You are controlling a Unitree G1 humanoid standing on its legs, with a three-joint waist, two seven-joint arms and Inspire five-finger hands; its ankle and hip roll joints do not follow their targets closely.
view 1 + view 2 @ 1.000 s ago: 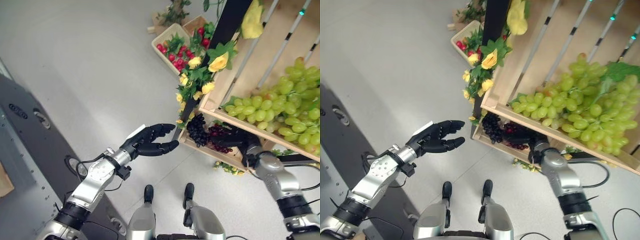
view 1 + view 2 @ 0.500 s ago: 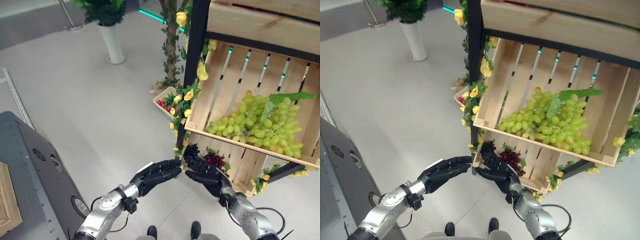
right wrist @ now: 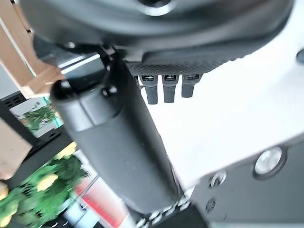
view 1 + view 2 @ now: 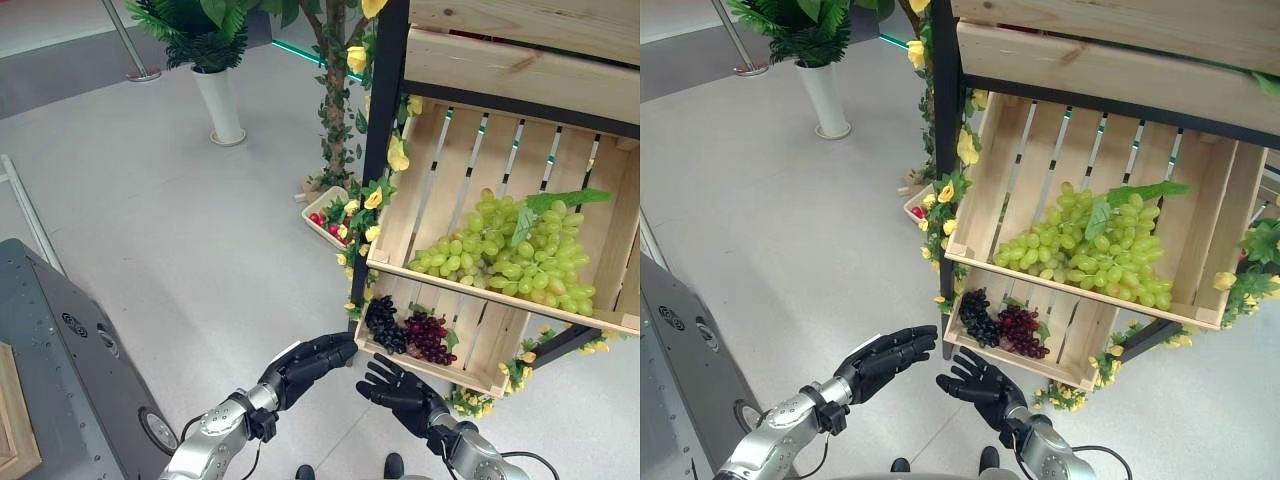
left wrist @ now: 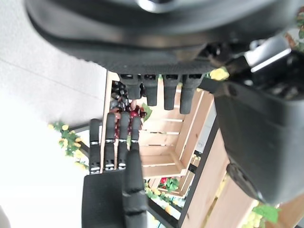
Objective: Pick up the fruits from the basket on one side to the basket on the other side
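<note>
A wooden crate (image 4: 440, 170) on a black rack holds a big bunch of green grapes (image 4: 510, 260). In the lower crate (image 4: 482, 335) beneath it lie a dark bunch of grapes (image 4: 383, 325) and a red bunch (image 4: 430, 338). My right hand (image 4: 400, 390) hovers in front of the lower crate, just below its front edge, fingers spread and empty. My left hand (image 4: 305, 365) hangs to its left with relaxed fingers, holding nothing. The left wrist view looks past my left hand's fingers (image 5: 156, 92) at the right hand (image 5: 114, 152) and the dark and red grapes (image 5: 124, 107).
A small basket of red fruits (image 4: 328, 212) sits on the floor by the rack's black post (image 4: 385, 130), which is wound with yellow flowers. A potted plant (image 4: 215, 60) stands farther back. A grey machine (image 4: 60, 380) borders the left side.
The camera has tilted up, showing more of the rack. My right hand has drawn back out of the lower crate, empty, leaving the grapes inside. The left hand stays close beside it.
</note>
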